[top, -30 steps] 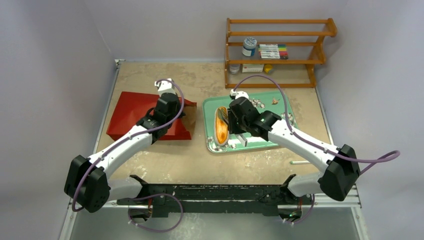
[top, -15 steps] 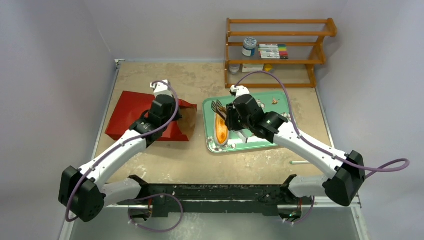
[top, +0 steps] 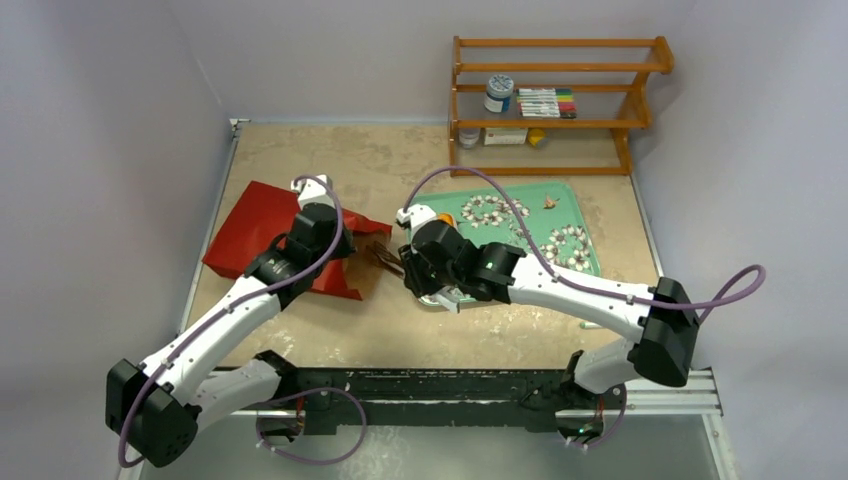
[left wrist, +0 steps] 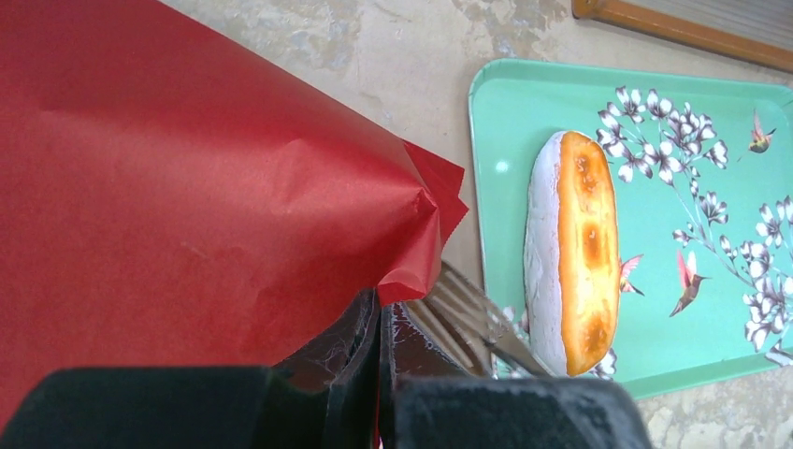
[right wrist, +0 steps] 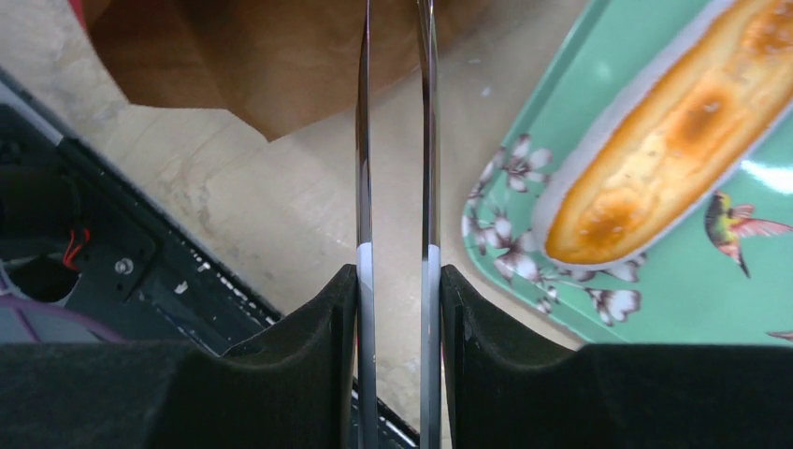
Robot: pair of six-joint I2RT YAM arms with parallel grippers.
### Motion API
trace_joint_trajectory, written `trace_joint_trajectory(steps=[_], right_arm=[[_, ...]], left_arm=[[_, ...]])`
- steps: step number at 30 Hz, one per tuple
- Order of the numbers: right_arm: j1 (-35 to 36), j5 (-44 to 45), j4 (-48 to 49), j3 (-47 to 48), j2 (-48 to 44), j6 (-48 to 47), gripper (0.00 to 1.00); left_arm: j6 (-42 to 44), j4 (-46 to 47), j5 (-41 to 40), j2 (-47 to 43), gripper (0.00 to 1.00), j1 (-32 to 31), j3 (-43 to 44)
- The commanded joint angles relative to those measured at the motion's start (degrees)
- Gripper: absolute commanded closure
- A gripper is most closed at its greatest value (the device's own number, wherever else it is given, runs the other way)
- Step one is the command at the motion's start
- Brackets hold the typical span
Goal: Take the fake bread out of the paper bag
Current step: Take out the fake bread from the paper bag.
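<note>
The red paper bag (top: 260, 225) lies on its side at the left, mouth toward the tray. My left gripper (left wrist: 379, 323) is shut on the bag's upper mouth edge (left wrist: 421, 271). My right gripper (right wrist: 397, 281) is part open around the metal tongs (right wrist: 428, 140). Their two arms stand slightly apart, with tips (top: 380, 255) at the bag's brown inside (right wrist: 281, 56). One long golden loaf of fake bread (left wrist: 575, 248) lies on the green floral tray (left wrist: 673, 112), also seen as the loaf (right wrist: 673, 140) in the right wrist view. Nothing is between the tongs. Any bread in the bag is hidden.
The tray (top: 560, 215) sits right of centre, and the right arm crosses its near left corner. A wooden shelf (top: 555, 100) with a jar and markers stands at the back. A black rail (top: 430, 385) runs along the near table edge.
My right arm has swung left off the tray, carrying the tongs to the bag's mouth, while the loaf stays on the tray. The left arm and the bag edge shifted slightly left.
</note>
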Motion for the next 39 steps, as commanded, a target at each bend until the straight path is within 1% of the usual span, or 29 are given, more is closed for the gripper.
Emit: trace_joint_trajectory(steps=[1, 4, 6, 11, 15, 20, 26, 30, 39], right_arm=[[1.95, -1.30, 5.43, 1.90, -0.77, 0.47, 0.64], [2.47, -3.22, 9.40, -1.45, -1.96, -0.91, 0.64], [2.48, -3.97, 11.86, -3.27, -2.24, -2.21, 0.64], [2.50, -6.10, 18.32, -7.27, -1.62, -3.36, 0.62], [2.50, -8.51, 23.76, -9.42, 0.67, -3.89, 0.61], [2.48, -11.30, 27.92, -9.52, 3.75, -4.27, 0.58], [2.49, -13.74, 28.73, -8.39, 7.13, -4.78, 0.57], [2.48, -16.94, 29.16, -8.54, 7.22, -1.70, 0.55], [1.98, -18.36, 29.50, -7.29, 9.42, 3.29, 0.52]], left_arm=[[-2.75, -2.54, -1.46, -3.21, 1.00, -0.24, 0.14], [-2.95, -5.67, -3.70, -4.03, 1.00, -0.26, 1.63], [-3.39, -5.65, -4.14, -5.33, 1.00, -0.26, 1.75], [-7.46, -10.34, -7.33, -7.03, 1.00, -0.31, 3.94], [-8.08, -12.17, -8.24, -5.86, 1.00, -0.25, 4.77], [-7.98, -11.90, -7.82, -3.83, 1.00, -0.32, 4.83], [-8.74, -10.36, -7.19, -4.35, 1.00, -0.33, 2.46], [-8.99, -9.32, -6.47, -4.42, 1.00, -0.33, 0.96], [-10.00, -7.70, -5.04, -4.03, 1.00, -0.32, -0.31]])
